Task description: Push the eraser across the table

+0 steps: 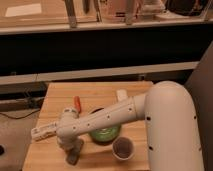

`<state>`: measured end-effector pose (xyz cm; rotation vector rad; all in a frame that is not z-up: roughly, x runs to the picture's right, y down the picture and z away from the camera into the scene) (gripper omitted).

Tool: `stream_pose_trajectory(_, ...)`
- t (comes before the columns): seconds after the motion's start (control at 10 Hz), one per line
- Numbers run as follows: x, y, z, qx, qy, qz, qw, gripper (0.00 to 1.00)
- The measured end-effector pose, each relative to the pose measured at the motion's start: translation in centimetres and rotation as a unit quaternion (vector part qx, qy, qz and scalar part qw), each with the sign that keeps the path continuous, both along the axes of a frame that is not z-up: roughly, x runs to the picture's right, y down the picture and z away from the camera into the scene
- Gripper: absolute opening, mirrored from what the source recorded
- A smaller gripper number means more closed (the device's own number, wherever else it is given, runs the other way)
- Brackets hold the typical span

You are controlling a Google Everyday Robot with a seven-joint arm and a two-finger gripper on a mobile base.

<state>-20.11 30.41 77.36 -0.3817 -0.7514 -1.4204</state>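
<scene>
The eraser (73, 157) is a small dark grey-brown block near the front edge of the light wooden table (100, 92), left of centre. My white arm reaches from the right across the table, over the green bowl (106, 133). My gripper (74, 149) points down right over the eraser, at its far end, and seems to touch it. The gripper partly hides the eraser.
A thin orange-red stick (77, 103) lies behind the arm on the left half. A dark cup (123, 148) stands at the front, right of the bowl. A small white object (121, 94) lies at the back. A long counter runs behind the table.
</scene>
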Motion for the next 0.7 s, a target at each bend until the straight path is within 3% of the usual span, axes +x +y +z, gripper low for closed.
stream_pose_trajectory(0.7, 2.0, 0.7, -0.7, 0.009, 0.005, 0.024, 0.9997, 0.00)
